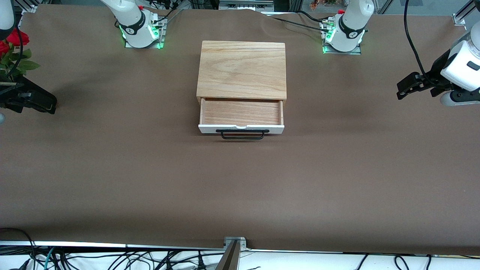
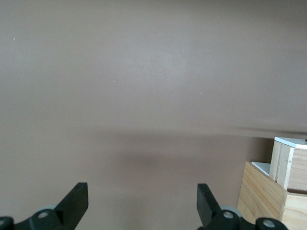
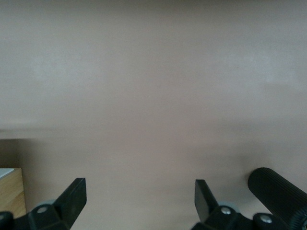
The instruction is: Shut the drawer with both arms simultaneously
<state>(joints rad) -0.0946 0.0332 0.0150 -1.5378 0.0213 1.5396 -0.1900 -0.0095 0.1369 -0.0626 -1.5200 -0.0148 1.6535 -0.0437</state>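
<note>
The light-wood cabinet (image 1: 242, 69) stands mid-table between the two arm bases. Its drawer (image 1: 241, 112) is pulled out toward the front camera; the wooden tray is empty, with the white front panel (image 1: 241, 129) and black bar handle (image 1: 242, 134) nearest the camera. My left gripper (image 1: 403, 88) hangs open and empty over the left arm's end of the table, well apart from the cabinet. My right gripper (image 1: 47, 105) is open and empty over the right arm's end. The left wrist view shows open fingers (image 2: 76, 201) and a corner of the cabinet (image 2: 261, 196). The right wrist view shows open fingers (image 3: 74, 196) and a corner of the cabinet.
The brown tablecloth (image 1: 240, 187) covers the table. Red flowers with green leaves (image 1: 13, 43) stand at the right arm's end. Black cables (image 1: 292, 20) run by the left arm's base. A metal bracket (image 1: 234, 243) sits at the table edge nearest the camera.
</note>
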